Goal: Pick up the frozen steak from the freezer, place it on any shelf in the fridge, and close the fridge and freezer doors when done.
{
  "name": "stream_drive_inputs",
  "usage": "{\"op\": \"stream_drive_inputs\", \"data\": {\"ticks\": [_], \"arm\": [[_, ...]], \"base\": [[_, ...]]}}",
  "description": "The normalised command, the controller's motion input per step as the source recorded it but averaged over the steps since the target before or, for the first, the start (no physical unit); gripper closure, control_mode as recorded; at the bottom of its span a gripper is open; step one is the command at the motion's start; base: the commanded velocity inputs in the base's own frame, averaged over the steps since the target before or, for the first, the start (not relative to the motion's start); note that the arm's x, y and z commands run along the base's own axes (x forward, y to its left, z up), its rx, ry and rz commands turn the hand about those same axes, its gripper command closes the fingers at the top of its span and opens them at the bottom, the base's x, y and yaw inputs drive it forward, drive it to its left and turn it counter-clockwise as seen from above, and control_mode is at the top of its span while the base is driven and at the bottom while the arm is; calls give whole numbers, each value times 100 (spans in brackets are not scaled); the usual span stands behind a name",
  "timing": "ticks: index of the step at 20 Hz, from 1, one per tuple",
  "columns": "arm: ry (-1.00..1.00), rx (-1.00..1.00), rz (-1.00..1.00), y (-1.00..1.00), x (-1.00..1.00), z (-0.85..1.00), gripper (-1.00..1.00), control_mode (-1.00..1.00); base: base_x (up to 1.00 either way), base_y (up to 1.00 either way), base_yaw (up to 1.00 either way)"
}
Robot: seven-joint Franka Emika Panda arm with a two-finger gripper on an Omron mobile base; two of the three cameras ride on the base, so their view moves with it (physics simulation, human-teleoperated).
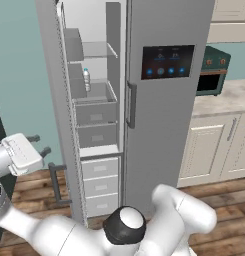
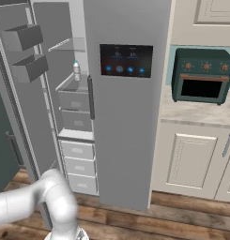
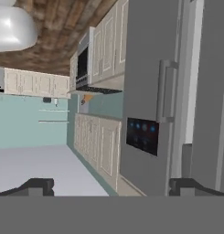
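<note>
Freezer door [image 1: 51, 100] swung wide, fridge door [image 1: 164, 100] shut, so only the freezer [image 1: 96, 115] bins are reachable; gripper [image 1: 36, 145] hangs off to the left, jaws spread wide and empty, while the frozen steak's spot cannot be made out.

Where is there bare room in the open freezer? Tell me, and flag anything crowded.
Top shelf: bare across its width, under the freezer's ceiling. Bin below it: free to the right of the bottle, which crowds its left side. Drawers underneath are shut, as is the fridge door, so no room there.
</note>
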Motion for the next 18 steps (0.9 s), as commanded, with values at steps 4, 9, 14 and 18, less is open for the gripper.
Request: {"op": "stream_drive_inputs", "data": {"ticks": [4, 9, 14, 18], "arm": [[0, 0, -4, 18, 12, -10, -100, -100], [0, 0, -5, 23, 26, -21, -100, -100], [0, 0, -4, 11, 41, -19, -100, -100], [0, 0, -4, 5, 47, -14, -100, -100]], "base": [[0, 0, 0], [0, 0, 0], [0, 0, 0], [0, 0, 0]]}}
